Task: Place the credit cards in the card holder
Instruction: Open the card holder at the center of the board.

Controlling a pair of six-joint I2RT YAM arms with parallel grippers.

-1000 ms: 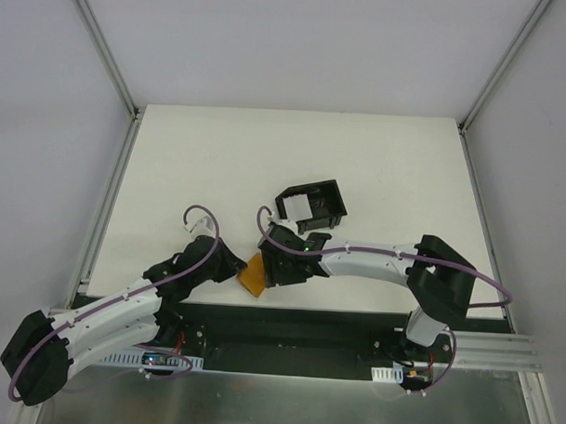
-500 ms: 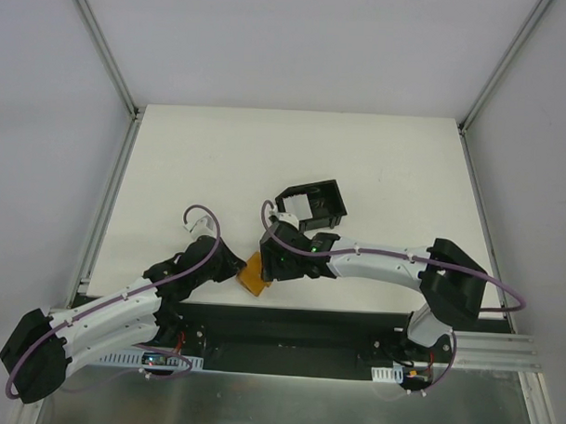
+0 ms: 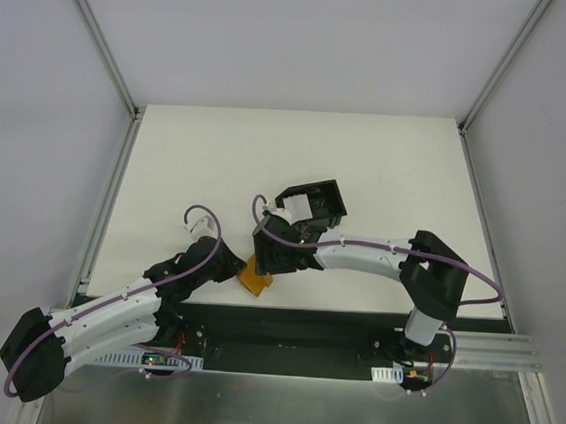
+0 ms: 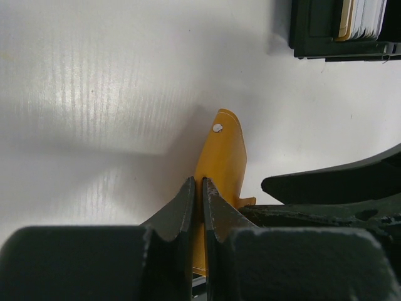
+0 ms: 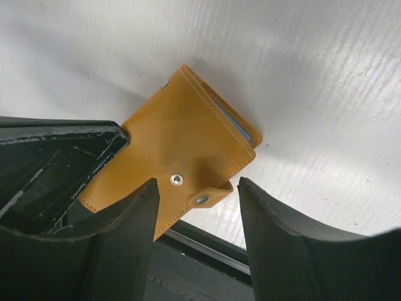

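Left gripper [image 4: 197,188] clamps tan-orange wallet [image 4: 223,157] edge; right gripper [image 5: 196,188] jaws spread apart just over wallet; card holder [image 3: 332,203] nearby, cards [image 4: 366,15] standing inside.

Table [image 5: 301,63]: white sheet with fine parallel ribbing and a soft sheen, showing glare bands.
Wallet [image 5: 182,144]: tan-orange, leather-like, smooth, low sheen. A stitched seam runs along the edges. Snap stud [image 5: 177,180] is shiny metal.
Left end effector [image 4: 195,188]: black fingers [image 4: 178,210], matt, smooth on the tapered faces; the blocks behind them are coarse and grainy.
Right end effector [image 5: 197,185]: black fingers [image 5: 282,251], matt, faintly pebbled.
Card holder [image 4: 313,31]: black plastic, smooth, dull gloss. Cards [image 4: 363,15] inside show thin white and tan edges; finish unreadable.
Arm links [image 3: 365,257]: white, smooth hard plastic.
Cable [image 3: 204,214]: purple, glossy sheath.
Frame rails [image 3: 103,48]: bare grey metal.
Walls [image 3: 317,46]: matt white.
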